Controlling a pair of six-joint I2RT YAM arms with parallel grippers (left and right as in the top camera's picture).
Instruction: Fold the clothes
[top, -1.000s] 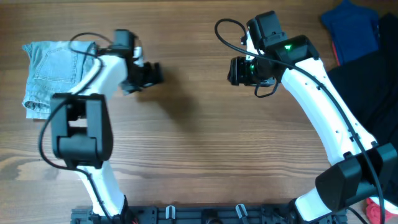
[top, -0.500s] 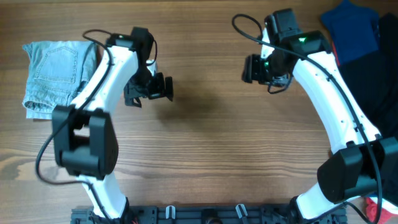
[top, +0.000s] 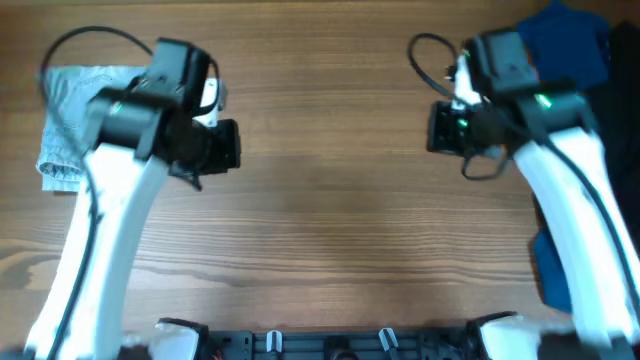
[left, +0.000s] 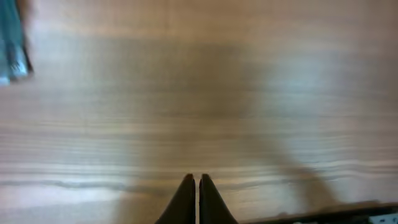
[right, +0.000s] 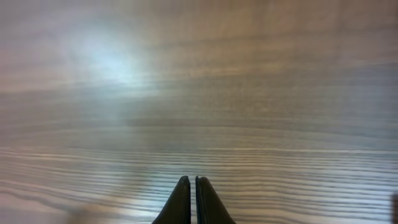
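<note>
So, up close, the left fingers (left: 185, 200) are seen pressed together with nothing between them. The right fingers (right: 180, 202) are clenched empty the same way, and both are held over bare wooden surface (top: 330, 230). Further out, the denim shorts (top: 58, 125) are found as a compact bundle at the far-left edge of the surface, partly hidden by the left arm. Only a sliver is caught in the left wrist view. Denim like that is probably best treated as soft but thick and a bit heavy, so a crease should hold. A hem or waistband corner is likely the spot to be pinched. Nothing is parked between the left fingers and the shorts. Way off right, a royal-blue garment (top: 565, 45) and a black garment (top: 625, 120) are piled, well apart from the shorts.
</note>
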